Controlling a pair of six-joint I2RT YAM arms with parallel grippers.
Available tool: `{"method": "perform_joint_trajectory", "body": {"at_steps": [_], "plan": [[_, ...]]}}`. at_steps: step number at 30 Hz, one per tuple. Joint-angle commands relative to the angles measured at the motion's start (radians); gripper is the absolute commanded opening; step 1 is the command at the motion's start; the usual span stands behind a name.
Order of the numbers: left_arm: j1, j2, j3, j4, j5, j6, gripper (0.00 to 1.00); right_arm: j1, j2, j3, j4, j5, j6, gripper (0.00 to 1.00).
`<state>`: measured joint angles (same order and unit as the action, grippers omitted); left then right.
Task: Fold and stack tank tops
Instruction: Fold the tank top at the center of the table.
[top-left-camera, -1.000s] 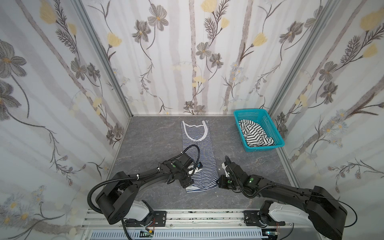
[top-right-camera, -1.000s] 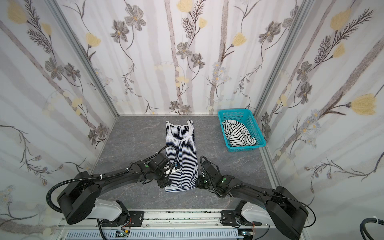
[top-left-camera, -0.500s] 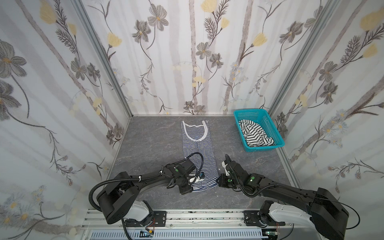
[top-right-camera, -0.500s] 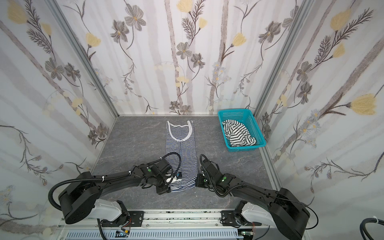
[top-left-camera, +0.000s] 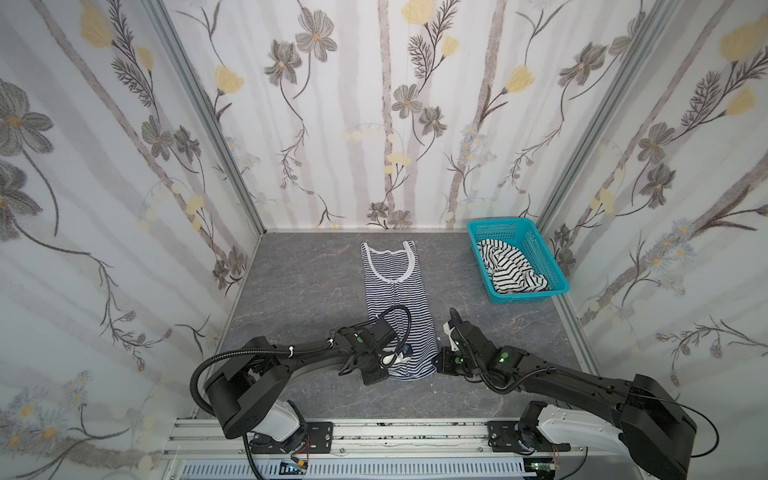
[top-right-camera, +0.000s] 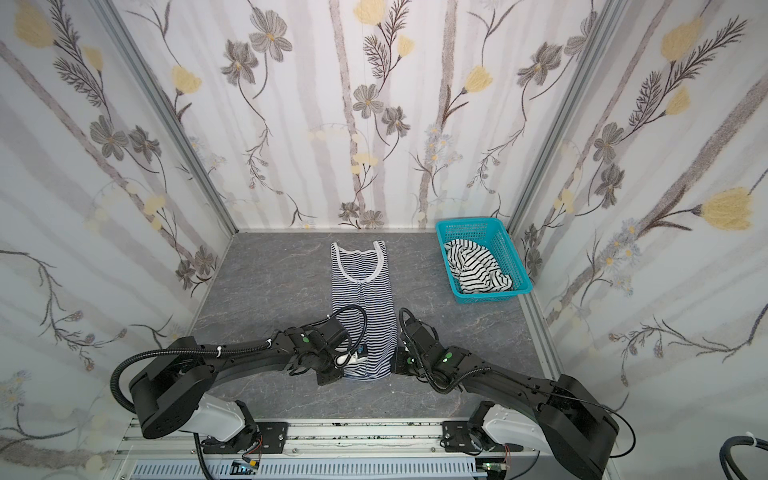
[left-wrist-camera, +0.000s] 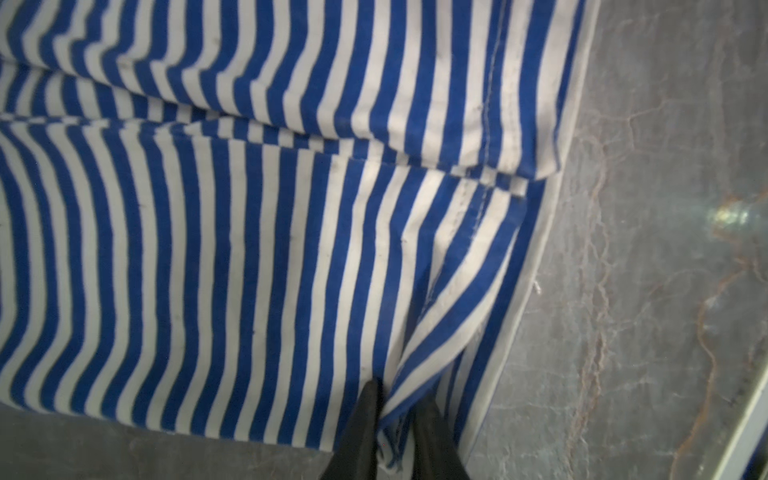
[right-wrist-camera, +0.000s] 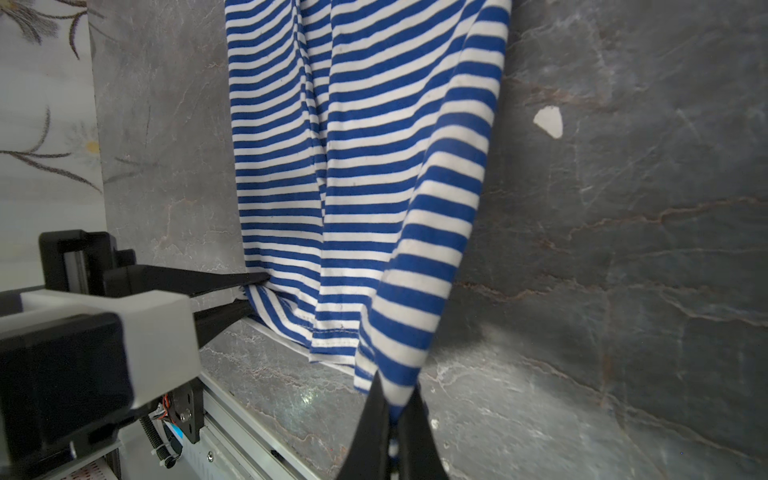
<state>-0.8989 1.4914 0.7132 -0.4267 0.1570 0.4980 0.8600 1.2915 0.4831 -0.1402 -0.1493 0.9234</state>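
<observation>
We see the left tool (left-wrist-camera: 397, 395) and right tool (right-wrist-camera: 395, 384) each clamping a hem corner of the navy-striped tank top (top-left-camera: 395, 291) between them.

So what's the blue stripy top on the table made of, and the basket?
The blue stripy top looks like soft knitted cotton: it wrinkles and droops in folds. The basket looks like hard shiny plastic, its walls full of little holes.

A lab robot cell: 3 floral-papered walls (top-left-camera: 374, 104), aluminium framing (top-left-camera: 212, 124), grey marbled floor (top-left-camera: 299, 282), mounting rail (top-left-camera: 374, 436).
</observation>
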Motion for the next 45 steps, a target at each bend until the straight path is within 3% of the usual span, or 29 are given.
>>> {"method": "perform_joint_trajectory", "body": {"at_steps": [1, 7, 12, 19, 28, 45], "plan": [[-0.004, 0.007, -0.007, -0.088, 0.040, 0.021, 0.13, 0.012, -0.027, 0.003, -0.010, 0.022, 0.024, 0.00], [-0.006, -0.081, 0.018, -0.176, 0.205, 0.043, 0.07, 0.028, -0.122, 0.000, -0.082, 0.046, 0.059, 0.00], [0.022, -0.134, 0.075, -0.213, 0.182, 0.057, 0.00, 0.028, -0.202, 0.045, -0.131, 0.062, 0.069, 0.00], [0.162, -0.090, 0.227, -0.215, 0.134, 0.098, 0.00, -0.006, -0.162, 0.160, -0.164, 0.074, 0.006, 0.00], [0.332, 0.069, 0.466, -0.213, 0.132, 0.169, 0.00, -0.173, 0.034, 0.391, -0.159, 0.025, -0.131, 0.00], [0.462, 0.338, 0.741, -0.200, 0.121, 0.174, 0.00, -0.341, 0.499, 0.744, -0.147, -0.112, -0.300, 0.00]]}}
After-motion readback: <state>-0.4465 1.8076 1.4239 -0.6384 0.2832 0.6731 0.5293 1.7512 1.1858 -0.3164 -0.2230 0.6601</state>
